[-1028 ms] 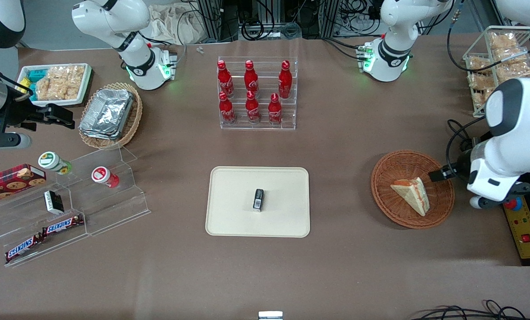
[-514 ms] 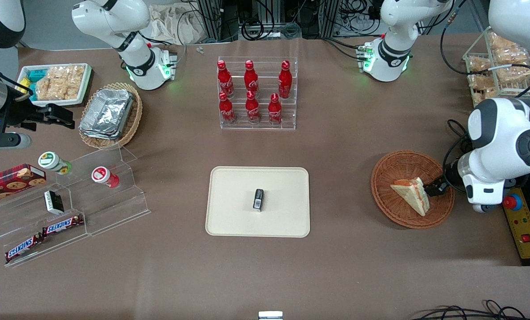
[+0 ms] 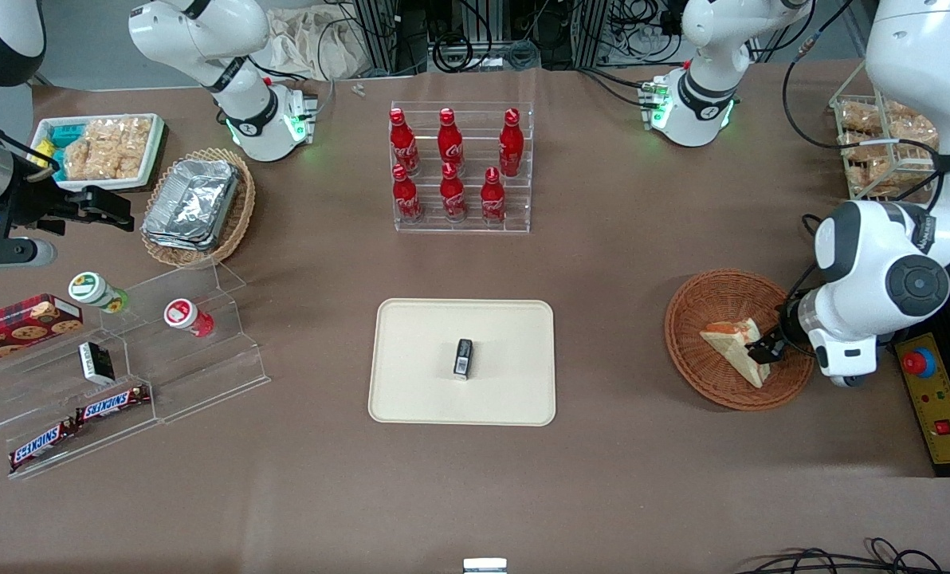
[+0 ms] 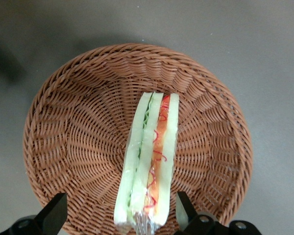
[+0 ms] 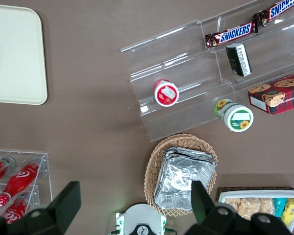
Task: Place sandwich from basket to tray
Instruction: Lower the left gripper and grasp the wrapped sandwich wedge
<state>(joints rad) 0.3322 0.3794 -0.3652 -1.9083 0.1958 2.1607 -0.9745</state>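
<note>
The sandwich [image 3: 732, 340], a pale bread wedge with orange-red and green layers, lies in the round reddish-brown basket [image 3: 686, 319] toward the working arm's end of the table. My left gripper [image 3: 762, 352] is over the basket at the sandwich's wide end. In the left wrist view the gripper [image 4: 118, 216] is open, and its fingers [image 4: 54, 215] are still above the wrapped sandwich [image 4: 149, 152] and the basket [image 4: 73, 122], not yet around it. The cream tray [image 3: 419, 343] lies mid-table, away from the gripper.
A small black packet [image 3: 463, 357] lies on the tray. An acrylic rack of red bottles [image 3: 459, 167] stands farther from the front camera. A wire rack of snacks [image 3: 881, 143] and a yellow control box [image 3: 941, 406] flank the working arm.
The left arm swung nearer to the front camera and lowered. Its gripper moved from the basket's rim to the sandwich's wide end. The sandwich has not moved.
</note>
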